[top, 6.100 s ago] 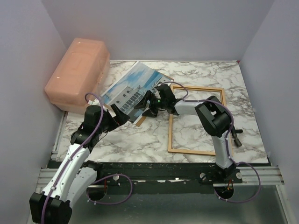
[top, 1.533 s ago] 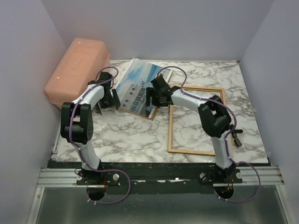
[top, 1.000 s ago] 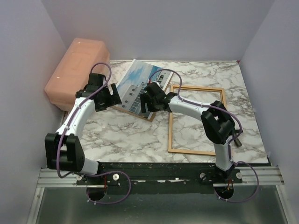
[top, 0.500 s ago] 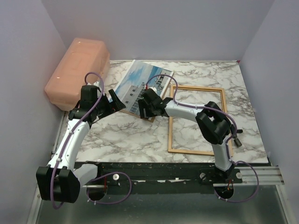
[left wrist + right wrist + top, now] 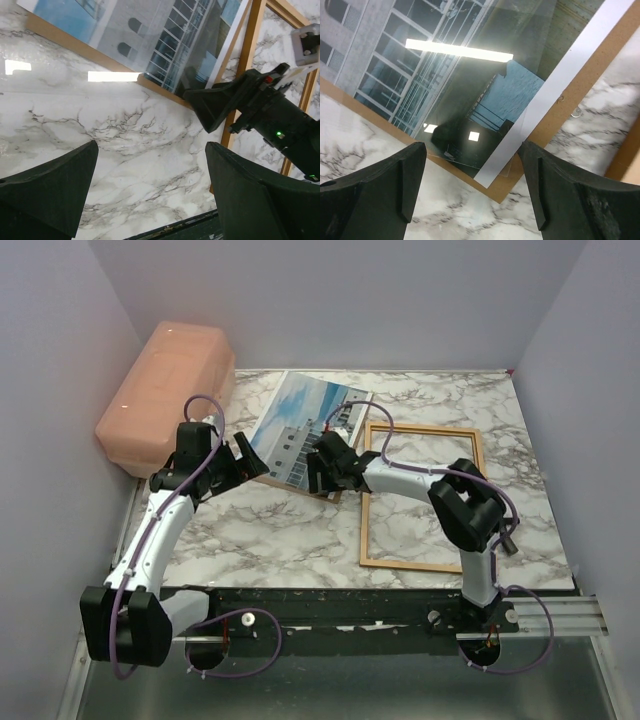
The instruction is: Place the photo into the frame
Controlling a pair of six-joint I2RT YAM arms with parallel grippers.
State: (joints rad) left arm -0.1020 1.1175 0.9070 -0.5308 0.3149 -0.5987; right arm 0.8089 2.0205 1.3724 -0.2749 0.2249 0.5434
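The photo (image 5: pixel 300 428) lies flat on a plain brown backing board (image 5: pixel 290 483), left of the orange-brown frame (image 5: pixel 364 525), which lies empty on the marble. My right gripper (image 5: pixel 318 468) is open, low over the photo's near right corner; in the right wrist view its gripper (image 5: pixel 472 185) straddles the white-edged corner (image 5: pixel 540 115) and the board (image 5: pixel 585 95). My left gripper (image 5: pixel 250 456) is open and empty at the board's near left edge; in the left wrist view its gripper (image 5: pixel 152 185) is over bare marble, with the photo (image 5: pixel 150 45) and frame (image 5: pixel 248 60) beyond.
A pink plastic box (image 5: pixel 165 395) stands at the back left, close to my left arm. The marble table (image 5: pixel 280 535) ends at a black rail in front. Grey walls close in left, right and behind. The right gripper (image 5: pixel 220 102) shows in the left wrist view.
The photo has been turned on the table along with its board. My left arm stayed at the board's left and moved a little toward the back wall. My right gripper shifted slightly right.
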